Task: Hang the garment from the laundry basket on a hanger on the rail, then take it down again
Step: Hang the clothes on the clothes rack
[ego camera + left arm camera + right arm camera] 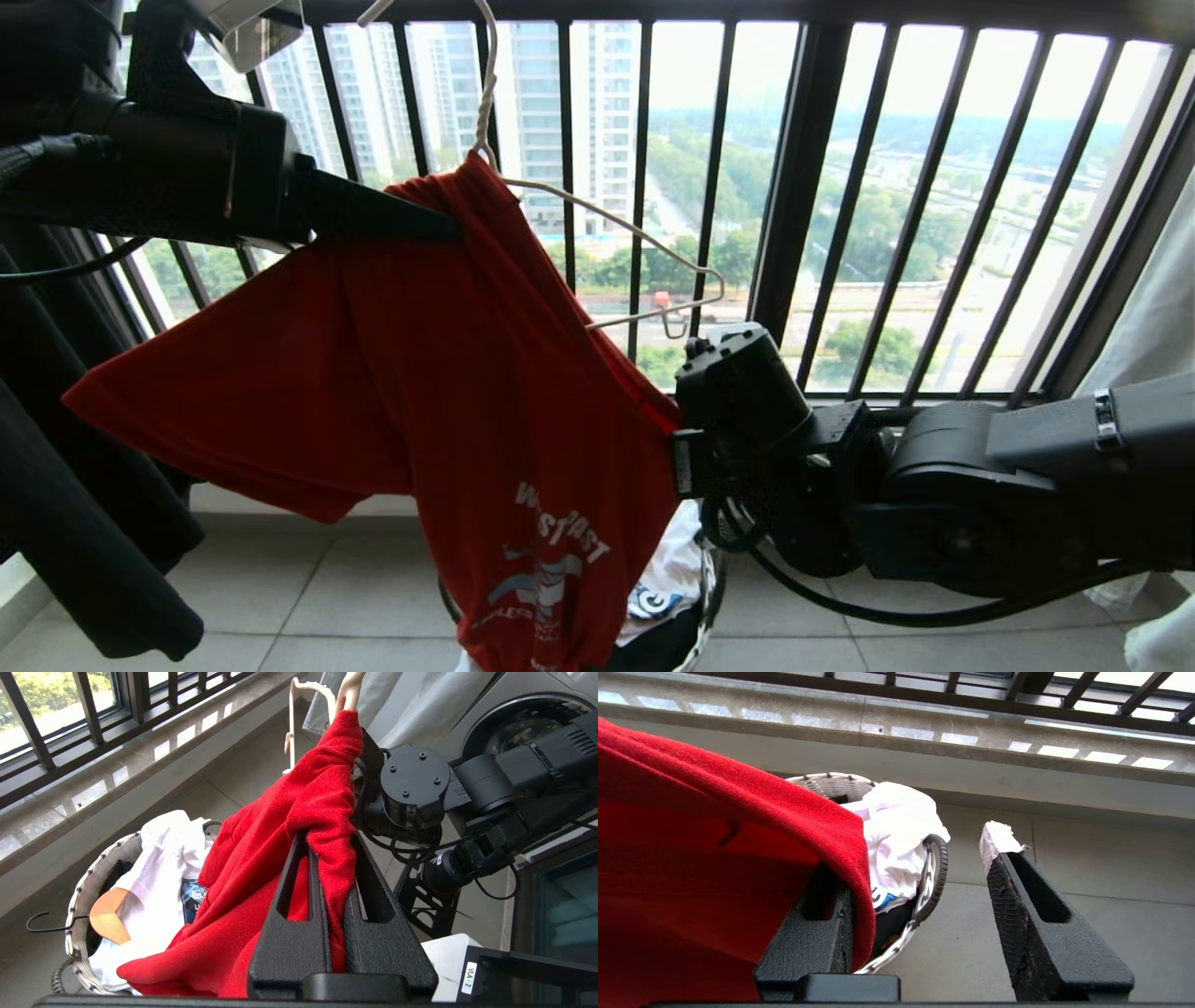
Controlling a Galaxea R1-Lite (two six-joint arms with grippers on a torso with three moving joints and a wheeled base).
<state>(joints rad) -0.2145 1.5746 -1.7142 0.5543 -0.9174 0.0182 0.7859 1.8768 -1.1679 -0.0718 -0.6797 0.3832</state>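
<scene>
Grey floor tiles (308, 588); left end effector (329, 844) clamped on garment (420, 373), right end effector (924, 858) apart.

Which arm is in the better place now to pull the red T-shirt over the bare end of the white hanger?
Probably the right. The right gripper stands open at the red T-shirt's edge, just below the white hanger's bare end, while the left gripper is shut on the shirt's collar.

The garment (401, 373) is showing bright red, with white lettering and a blue-white graphic low on its front. The hanger (597, 219) is appearing white. The laundry basket (88, 891) is showing a white woven rim dotted dark, holding white cloth (896, 835).
</scene>
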